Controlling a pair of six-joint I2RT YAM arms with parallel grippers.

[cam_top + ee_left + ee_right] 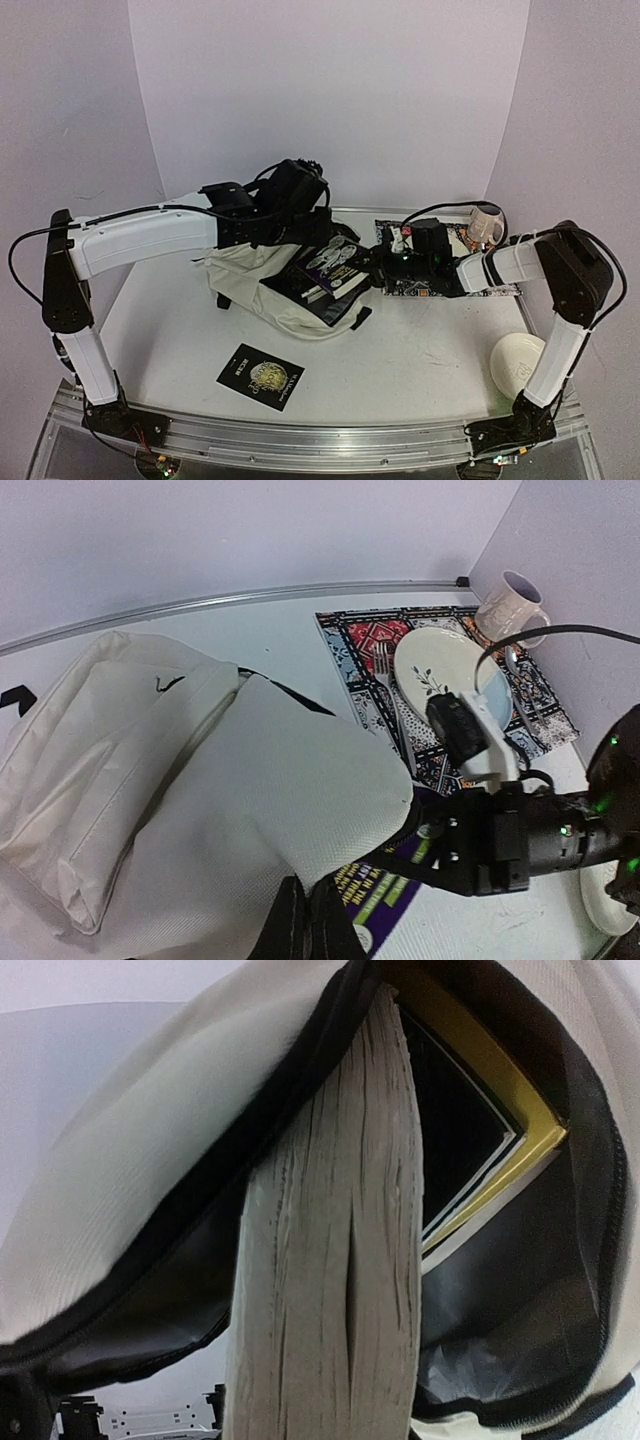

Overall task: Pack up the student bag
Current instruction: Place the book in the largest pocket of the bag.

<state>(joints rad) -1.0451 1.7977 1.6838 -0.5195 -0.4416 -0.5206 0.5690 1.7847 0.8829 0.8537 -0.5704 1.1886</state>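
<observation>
The student bag (250,272) lies on its side at mid-table, cream fabric with a black-zippered mouth facing right. My left gripper (310,238) reaches over it, and its fingers (305,930) are shut on the raised edge of the bag's flap (300,790), holding the mouth open. My right gripper (368,268) is shut on a thick book with a purple cover (395,900). The book's page edges (330,1260) stand partway into the opening. A yellow-edged book (500,1100) lies inside the bag. The right fingers are hidden behind the book in the right wrist view.
A black booklet (260,377) lies on the table near the front. At the back right a patterned placemat (540,705) carries a plate (445,670), a fork and a mug (487,224). A white dish (517,362) sits by the right arm's base.
</observation>
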